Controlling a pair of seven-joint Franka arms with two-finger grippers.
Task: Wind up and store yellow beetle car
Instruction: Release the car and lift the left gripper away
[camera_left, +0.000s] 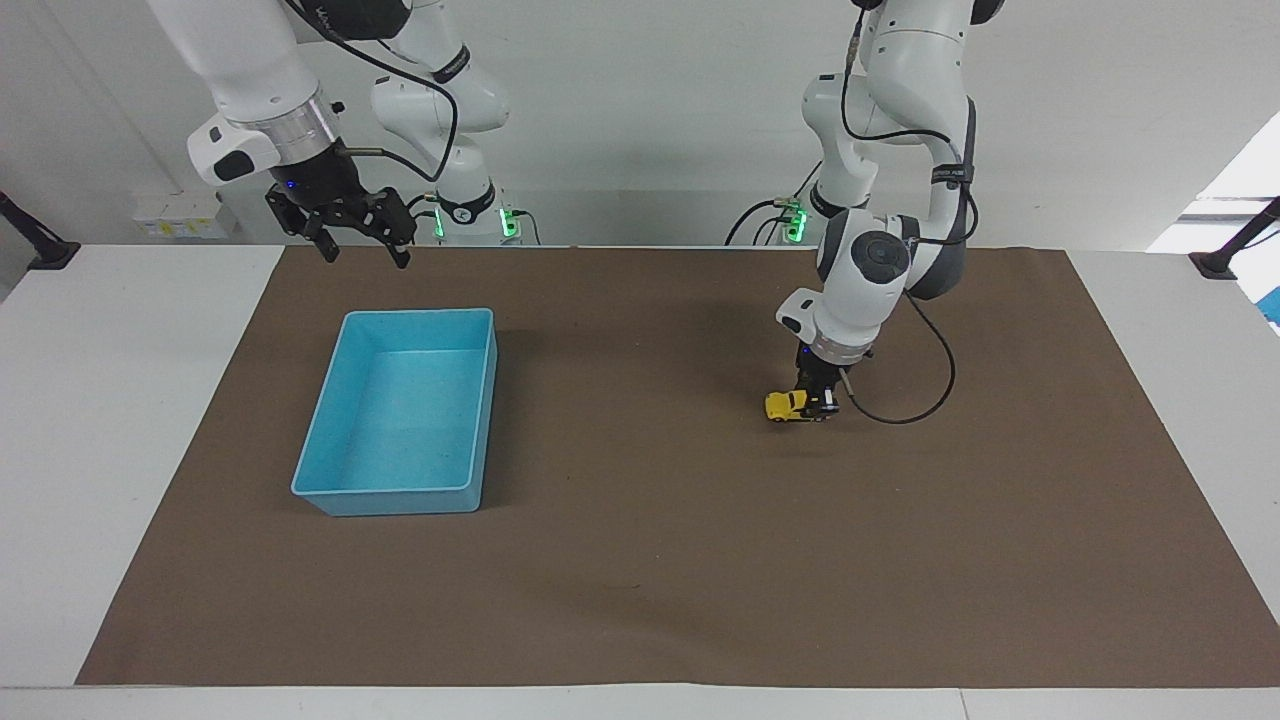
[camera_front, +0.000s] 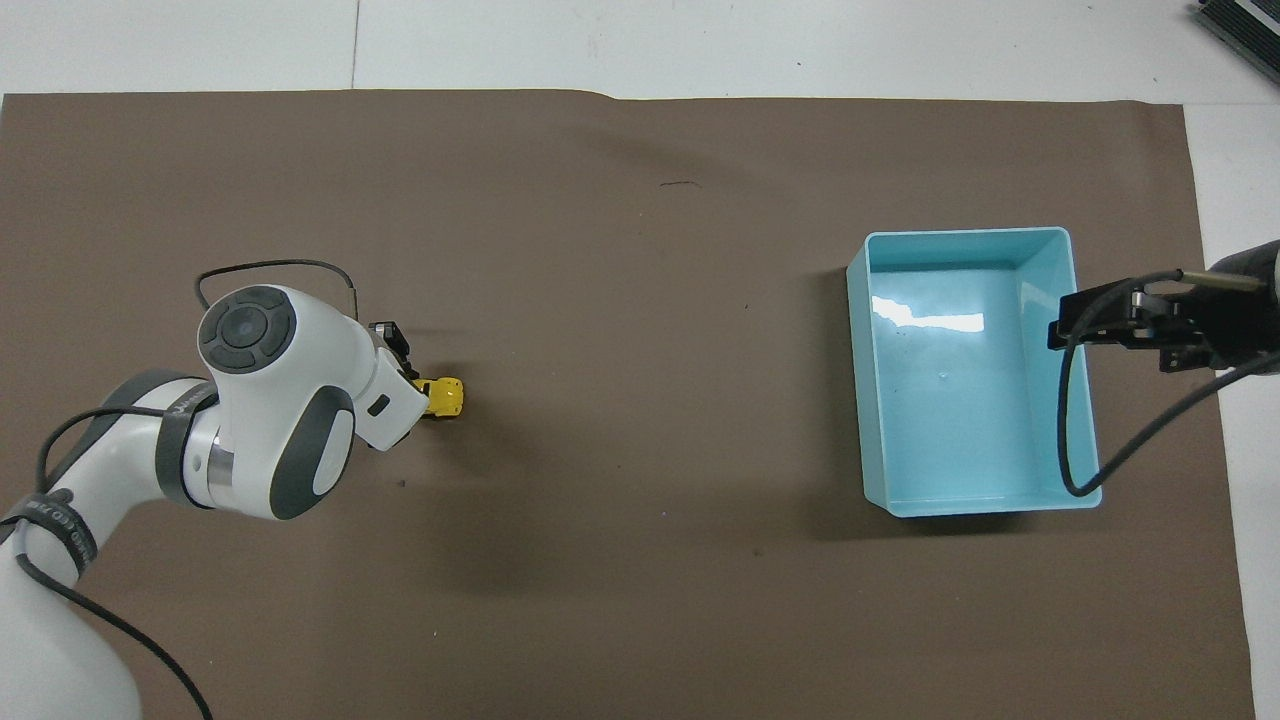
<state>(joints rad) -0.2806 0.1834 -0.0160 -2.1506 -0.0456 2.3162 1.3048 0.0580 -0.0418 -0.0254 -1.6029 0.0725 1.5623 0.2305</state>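
The left gripper (camera_left: 815, 402) is down on the brown mat (camera_left: 640, 560), clamped on the yellow beetle car (camera_left: 786, 405) toward the left arm's end, while the right gripper (camera_left: 362, 252) waits, spread open, over the blue bin's (camera_left: 330, 440) edge.

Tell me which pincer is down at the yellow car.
The left pincer, low on the brown mat at the yellow beetle car. The right pincer waits raised and open near the blue bin.

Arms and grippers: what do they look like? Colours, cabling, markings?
Both arms are glossy white with dark grey joint panels and round grey caps. Black cables loop outside each, strapped by black bands. The right gripper is black with linked fingers below a silver wrist ring. The left gripper is black too.
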